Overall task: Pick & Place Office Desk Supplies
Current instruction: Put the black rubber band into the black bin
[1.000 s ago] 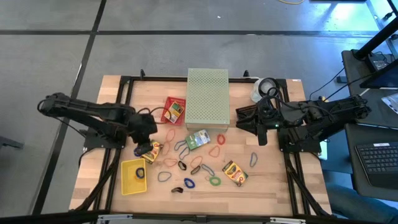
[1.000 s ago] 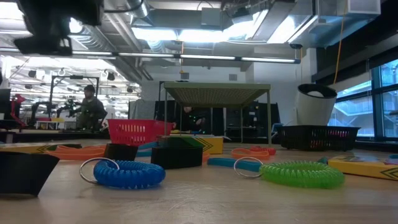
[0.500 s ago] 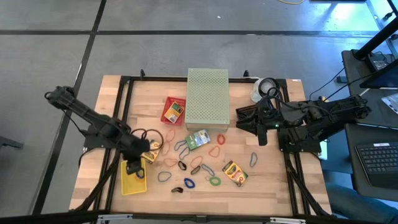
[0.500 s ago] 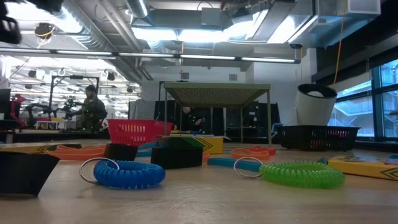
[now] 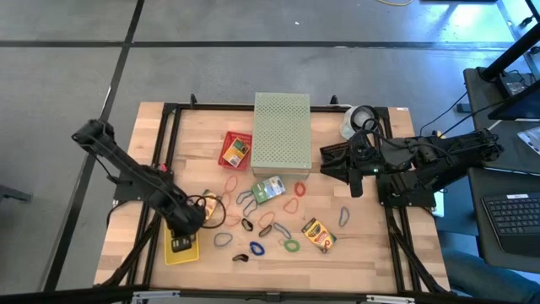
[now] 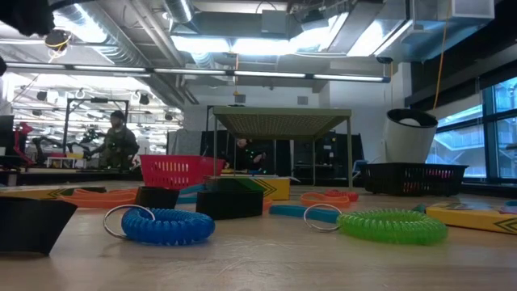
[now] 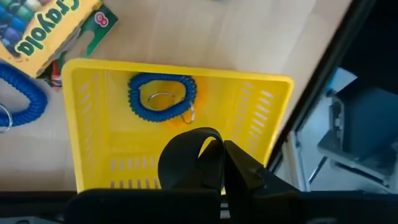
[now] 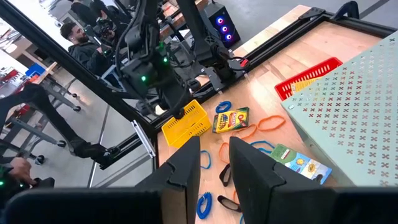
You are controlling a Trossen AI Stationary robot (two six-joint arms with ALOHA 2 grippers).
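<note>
A yellow basket (image 5: 170, 254) sits near the table's front left corner with a blue coil loop (image 7: 161, 99) in it. My left gripper (image 5: 181, 239) hangs over it, pointing steeply down, shut on a small black clip (image 7: 186, 152). A yellow-and-green crayon box (image 7: 43, 31) and another blue coil (image 7: 22, 102) lie just beyond the basket. More loops and clips (image 5: 253, 221) are strewn over the middle of the table. My right gripper (image 5: 327, 163) hovers open and empty, high beside the pale green perforated box (image 5: 282, 131). My left gripper holds the black clip at its fingertips (image 7: 244, 167), coming from above and pointing down. The clip's curved black part (image 7: 184, 142) stands out beyond the fingertips, clear above the basket floor. The fingers hide the exact place of contact.
A red basket (image 5: 236, 149) stands left of the perforated box, and a white roll (image 5: 359, 122) at the far right. A green card box (image 5: 268, 189) and a second crayon box (image 5: 318, 234) lie mid-table. Black frame rails (image 5: 160, 152) run along both sides. People stand in the room behind (image 6: 117, 139).
My left gripper has swung from beside the red basket toward the table's near left corner and come down over the yellow basket, tipping further downward, still shut.
</note>
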